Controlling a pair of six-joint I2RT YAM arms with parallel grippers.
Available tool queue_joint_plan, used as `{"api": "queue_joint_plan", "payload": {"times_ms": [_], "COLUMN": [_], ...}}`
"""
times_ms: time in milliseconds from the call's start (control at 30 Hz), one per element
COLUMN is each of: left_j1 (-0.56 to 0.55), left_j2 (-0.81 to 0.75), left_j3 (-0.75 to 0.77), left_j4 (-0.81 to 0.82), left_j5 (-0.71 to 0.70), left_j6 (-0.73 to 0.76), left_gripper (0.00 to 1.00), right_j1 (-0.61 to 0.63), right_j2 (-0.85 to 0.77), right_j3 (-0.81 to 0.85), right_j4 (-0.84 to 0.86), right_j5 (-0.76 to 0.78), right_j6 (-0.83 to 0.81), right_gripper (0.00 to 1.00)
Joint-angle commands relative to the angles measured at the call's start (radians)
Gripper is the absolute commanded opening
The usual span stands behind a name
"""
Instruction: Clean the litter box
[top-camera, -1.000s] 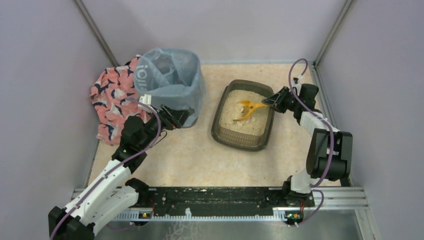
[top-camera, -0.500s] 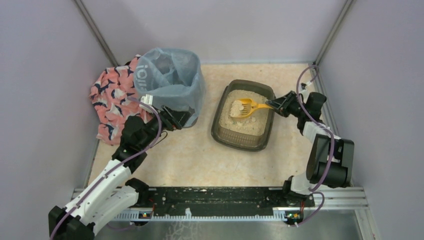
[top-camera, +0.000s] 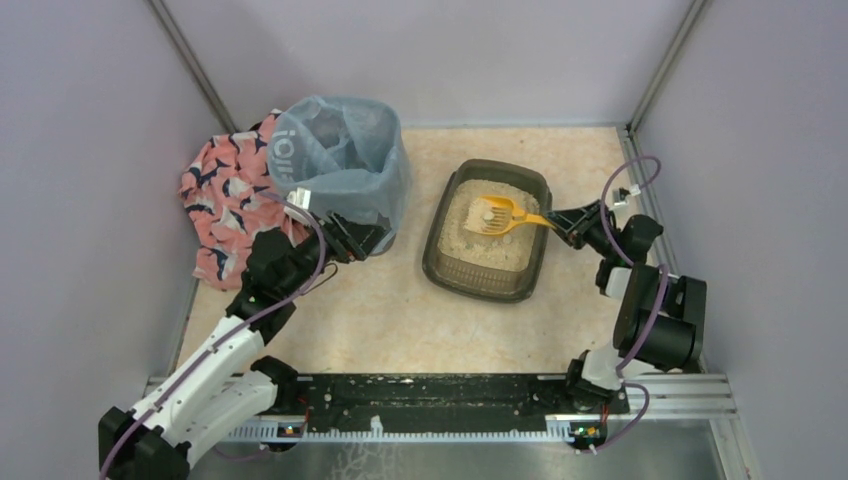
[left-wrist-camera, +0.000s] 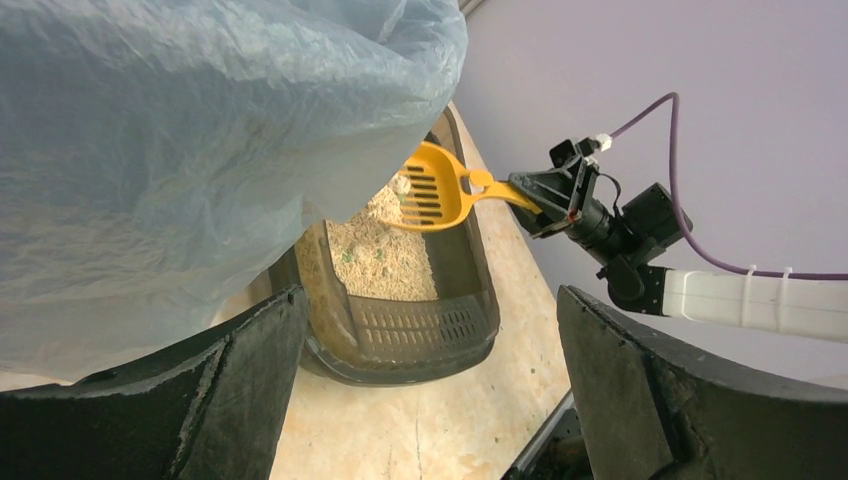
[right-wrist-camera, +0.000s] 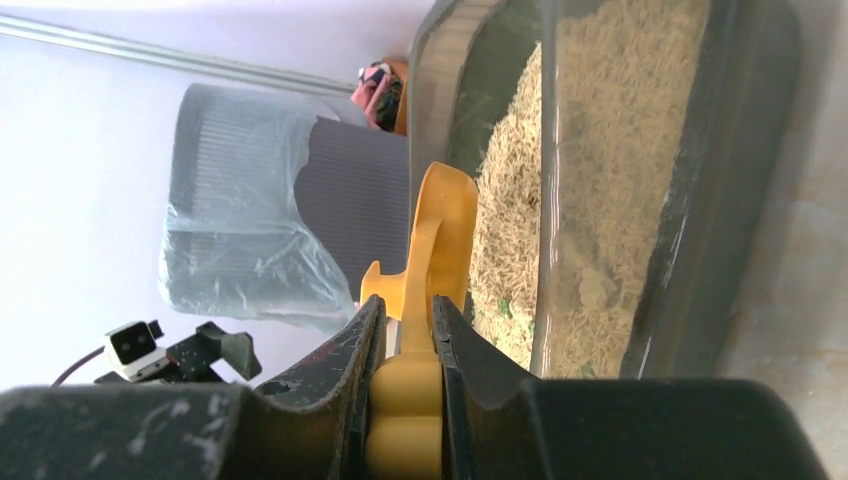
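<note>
The litter box (top-camera: 437, 263), a shallow dark tray of beige litter, sits mid-table; it also shows in the left wrist view (left-wrist-camera: 400, 340) and the right wrist view (right-wrist-camera: 700, 250). My right gripper (top-camera: 566, 222) is shut on the handle of a yellow slotted scoop (top-camera: 497, 214), held level above the litter with a pale clump in its bowl. The scoop also shows in the left wrist view (left-wrist-camera: 432, 186) and the right wrist view (right-wrist-camera: 432, 240). My left gripper (top-camera: 362, 238) is open and empty, beside the bin.
A tall bin lined with a light blue bag (top-camera: 335, 160) stands left of the litter box; it shows in the right wrist view (right-wrist-camera: 250, 230). A pink patterned cloth (top-camera: 220, 200) lies behind it at the left wall. Purple walls enclose the table.
My right gripper has drawn back to the right, and the scoop has risen out of the litter and levelled with a clump in it. The left arm has barely moved.
</note>
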Motion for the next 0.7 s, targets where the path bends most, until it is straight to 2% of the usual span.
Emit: {"api": "queue_joint_plan", "payload": {"times_ms": [0,67,167,267,367,433,467,567,667], "left_j1": [0.004,0.004,0.003,-0.001,-0.003,-0.009,-0.011,-0.013,-0.015], "left_j2": [0.023,0.031,0.046,0.037,0.041,0.036,0.034,0.034,0.014], "left_j3": [0.019,0.015,0.05,0.06,0.075,0.073,0.069,0.074,0.065], "left_j4": [0.052,0.074,0.066,0.065,0.056,0.057,0.06,0.046,0.034], "left_j5": [0.047,0.047,0.068,0.07,0.062,0.064,0.061,0.056,0.047], "left_j6": [-0.03,-0.034,-0.034,-0.028,-0.018,-0.022,-0.024,-0.016,-0.012], "left_gripper": [0.99,0.99,0.99,0.99,0.99,0.99,0.99,0.99,0.99], "right_j1": [-0.009,0.037,0.004,0.077,0.055,0.057,0.061,-0.018,0.017], "right_j2": [-0.055,-0.076,-0.11,-0.106,-0.117,-0.082,-0.06,-0.002,0.07], "right_j3": [0.041,0.065,0.058,0.064,0.029,0.013,-0.009,-0.061,-0.058], "right_j4": [0.068,0.012,-0.047,-0.048,-0.033,0.061,0.185,0.375,0.53], "right_j5": [0.008,0.02,0.063,0.063,0.109,0.099,0.106,0.12,0.097], "right_j6": [-0.014,-0.049,-0.087,-0.102,-0.091,-0.03,0.032,0.152,0.234], "right_gripper": [0.0,0.0,0.0,0.0,0.0,0.0,0.0,0.0,0.0]}}
